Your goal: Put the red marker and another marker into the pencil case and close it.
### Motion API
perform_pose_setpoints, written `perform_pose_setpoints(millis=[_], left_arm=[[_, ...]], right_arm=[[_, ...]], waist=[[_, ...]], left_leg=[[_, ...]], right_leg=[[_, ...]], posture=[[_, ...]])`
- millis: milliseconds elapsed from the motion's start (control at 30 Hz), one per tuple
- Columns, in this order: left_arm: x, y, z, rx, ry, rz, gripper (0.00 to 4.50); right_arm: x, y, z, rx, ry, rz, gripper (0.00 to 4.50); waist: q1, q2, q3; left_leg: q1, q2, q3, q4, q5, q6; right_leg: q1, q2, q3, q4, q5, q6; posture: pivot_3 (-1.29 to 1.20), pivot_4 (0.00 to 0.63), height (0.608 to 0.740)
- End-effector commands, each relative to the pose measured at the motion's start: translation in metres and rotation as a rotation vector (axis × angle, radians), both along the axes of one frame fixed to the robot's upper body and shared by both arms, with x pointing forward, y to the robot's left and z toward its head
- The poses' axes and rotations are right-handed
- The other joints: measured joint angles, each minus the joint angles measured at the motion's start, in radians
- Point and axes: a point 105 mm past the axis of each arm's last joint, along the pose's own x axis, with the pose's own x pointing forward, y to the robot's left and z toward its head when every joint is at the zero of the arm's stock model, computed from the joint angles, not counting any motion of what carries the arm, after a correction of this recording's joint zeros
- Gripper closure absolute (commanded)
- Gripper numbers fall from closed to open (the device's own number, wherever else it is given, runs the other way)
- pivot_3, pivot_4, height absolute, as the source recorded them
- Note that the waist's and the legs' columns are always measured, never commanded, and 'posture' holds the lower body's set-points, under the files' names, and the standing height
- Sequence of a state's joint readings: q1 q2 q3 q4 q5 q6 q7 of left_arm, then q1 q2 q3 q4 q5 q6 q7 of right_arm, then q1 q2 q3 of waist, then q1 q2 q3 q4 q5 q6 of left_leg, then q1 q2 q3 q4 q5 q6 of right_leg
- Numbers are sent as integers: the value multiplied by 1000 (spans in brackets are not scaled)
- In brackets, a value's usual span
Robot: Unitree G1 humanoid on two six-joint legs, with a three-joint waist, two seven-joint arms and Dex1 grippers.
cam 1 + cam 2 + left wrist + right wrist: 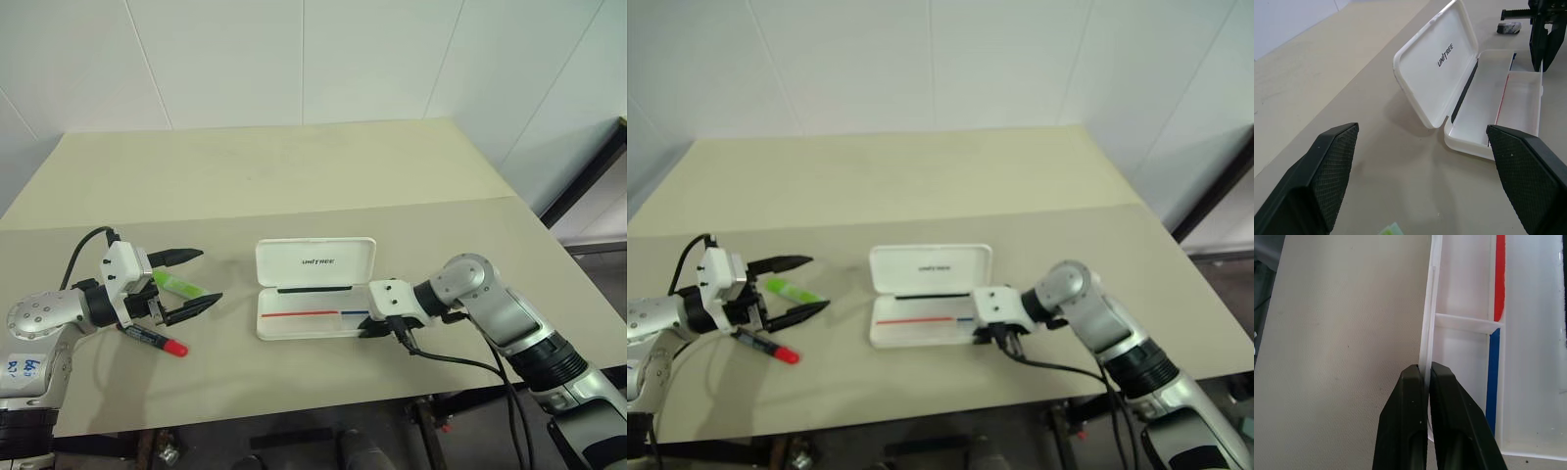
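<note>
— Hands first: how do they stand?

— Left hand (193, 277) has its two black fingers spread wide with nothing gripped. Right hand (1425, 377) has its fingers pressed together, and the thin front wall of the pencil case (314, 262) runs right up between their tips; I cannot tell whether they pinch it or only touch it.

— Where is the case?

— On the beige surface (294, 176), lid raised, well apart from the left hand, which faces it. The right hand sits at the tray's near corner, by the blue end of the stripe.

— And the markers?

— The green marker (181, 285) lies on the surface between the left hand's spread fingers, not gripped. The red marker (155, 340) lies just beside that hand, on the side nearest the robot. A small grey object (1509, 28) sits just beyond the right hand.
</note>
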State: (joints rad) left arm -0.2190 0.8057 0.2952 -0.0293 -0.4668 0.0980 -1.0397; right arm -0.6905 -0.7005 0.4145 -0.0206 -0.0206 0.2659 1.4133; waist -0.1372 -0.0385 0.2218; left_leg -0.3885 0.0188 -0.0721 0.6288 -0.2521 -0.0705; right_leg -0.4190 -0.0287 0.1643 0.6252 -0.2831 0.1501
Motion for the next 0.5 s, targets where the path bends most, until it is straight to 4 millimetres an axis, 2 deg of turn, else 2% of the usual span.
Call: perform_pose_setpoints(millis=[33,267,367,467,500], left_arm=[[-3,1,10,7,-44,-1,0],[-2,0,10,1,-49,-3,0],[-1,0,10,1,-48,-4,0],[-1,0,10,1,-48,-5,0],[-1,0,10,1,-48,-5,0]], right_arm=[[-4,-1,-2,-22,-1,32,4472],[-1,0,-4,-32,-17,31,4472],[0,3,0,-18,-28,31,3691],[0,6,6,8,-33,43,2666],[-1,7,7,15,-31,44,2666]], waist=[[0,0,0],[0,0,0],[1,0,0],[2,0,0],[2,0,0]], left_leg=[[0,0,0,0,0,0],[0,0,0,0,0,0],[0,0,0,0,0,0],[0,0,0,0,0,0],[0,0,0,0,0,0]], right_leg=[[0,0,0,0,0,0],[0,0,0,0,0,0],[0,0,0,1,0,0],[0,0,0,1,0,0],[0,0,0,1,0,0]], posture=[[0,150,740],[0,150,740],[0,150,740],[0,150,740],[0,150,740]])
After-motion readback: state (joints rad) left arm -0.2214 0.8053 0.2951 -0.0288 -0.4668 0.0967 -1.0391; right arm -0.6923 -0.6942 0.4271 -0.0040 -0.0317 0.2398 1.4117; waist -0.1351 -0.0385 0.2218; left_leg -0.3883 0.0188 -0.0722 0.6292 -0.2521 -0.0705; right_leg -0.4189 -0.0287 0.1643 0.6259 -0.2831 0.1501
